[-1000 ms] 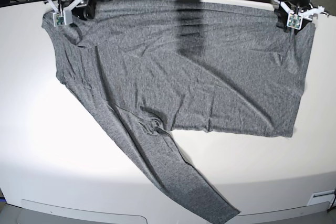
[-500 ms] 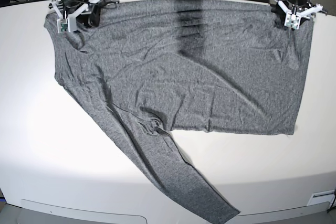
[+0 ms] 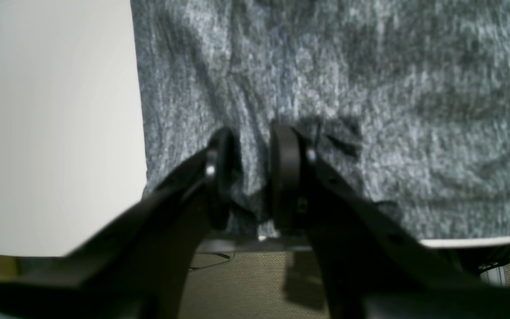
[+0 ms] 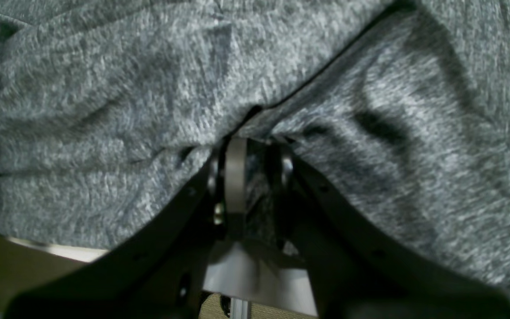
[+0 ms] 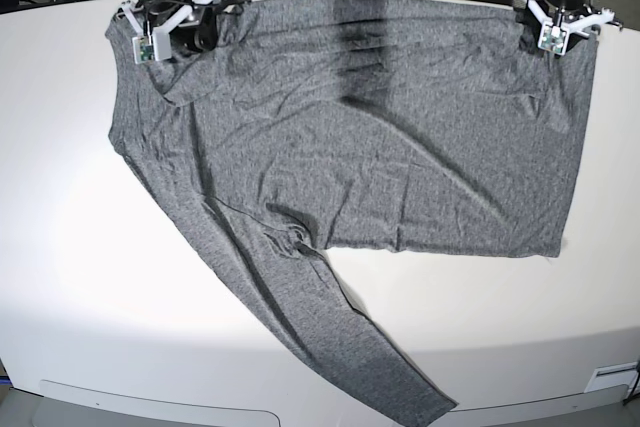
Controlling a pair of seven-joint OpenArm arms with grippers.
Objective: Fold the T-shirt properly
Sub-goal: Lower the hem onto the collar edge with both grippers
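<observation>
The T-shirt (image 5: 380,137) lies spread across the white counter (image 5: 90,277), one long sleeve trailing toward the near edge. The right gripper (image 4: 255,177) and left gripper (image 3: 253,177) each have their jaws clamped on fabric at the far corners. Looks like the first fold is underway; next they'd need to lift and carry that far edge forward evenly. No print or labels anywhere.

The T-shirt (image 5: 380,147) is seen in mottled heather grey, plain and without print, with darker shadow bands near the top centre of the frame. The table (image 5: 90,277) is shown in glossy white. Black fingers (image 3: 281,177) are seen on the left gripper (image 3: 253,177).
</observation>
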